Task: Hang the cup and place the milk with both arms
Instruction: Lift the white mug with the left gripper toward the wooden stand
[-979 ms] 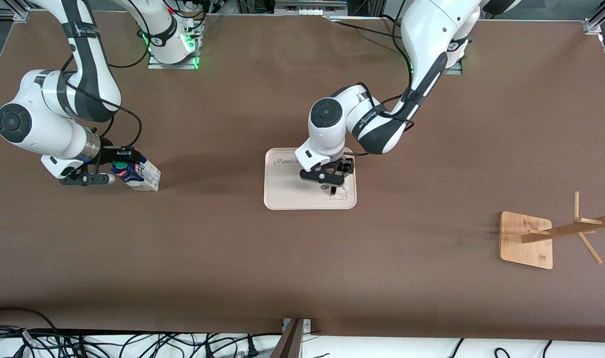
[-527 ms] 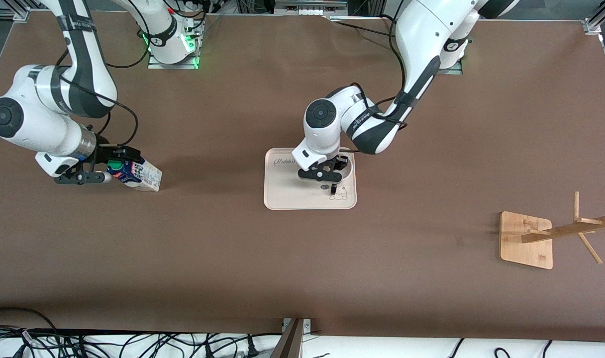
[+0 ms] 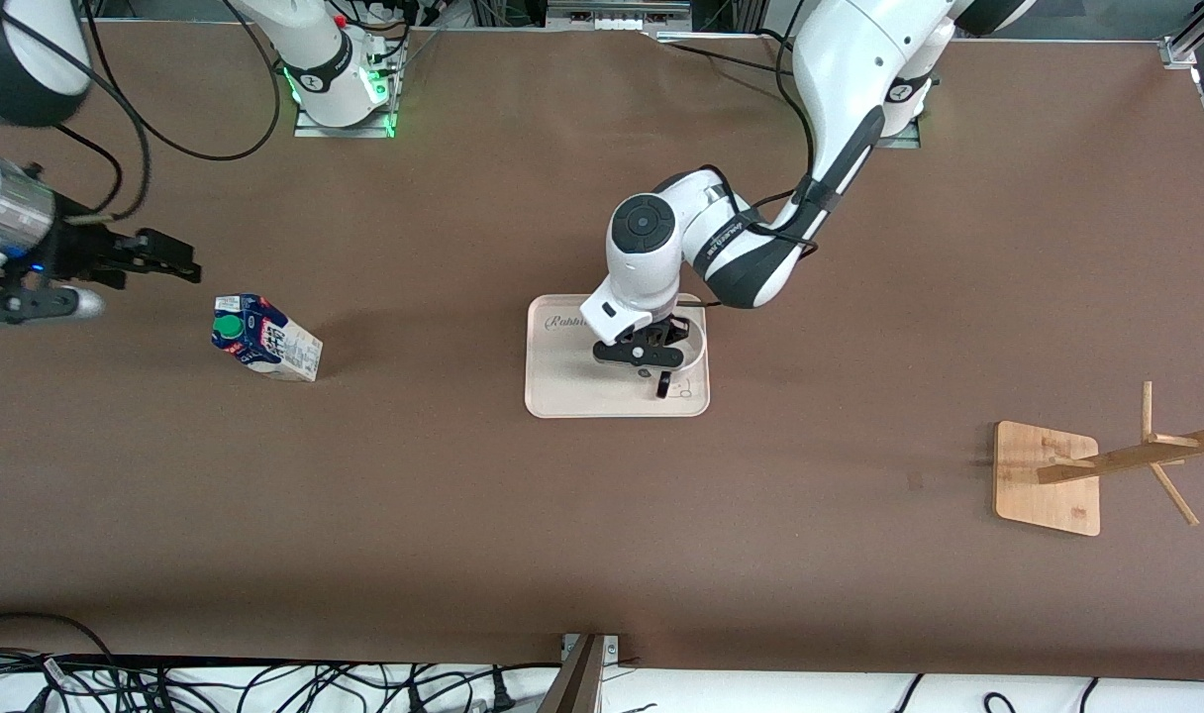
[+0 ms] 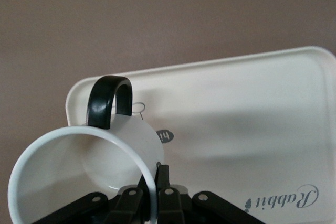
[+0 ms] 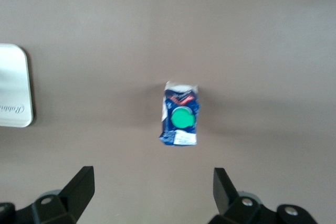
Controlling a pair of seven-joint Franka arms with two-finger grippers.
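One small white mug with a black loop handle (image 4: 79, 166) sits on the single cream rectangular tray (image 3: 562, 386) at mid-table, its rim pinched between the closed fingers of the left gripper (image 3: 650, 358). One dark blue gable-top milk carton with a green cap (image 3: 263, 338) stands on the brown table (image 3: 602, 515) toward the right arm's end, untouched. The right gripper (image 5: 152, 192) hangs above it, jaws spread wide and empty, and one wooden peg rack (image 3: 1087, 475) stands toward the left arm's end.

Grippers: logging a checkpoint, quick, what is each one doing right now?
Left gripper: shut on the cup rim, over the tray.
Right gripper: open, holding nothing, above the milk.
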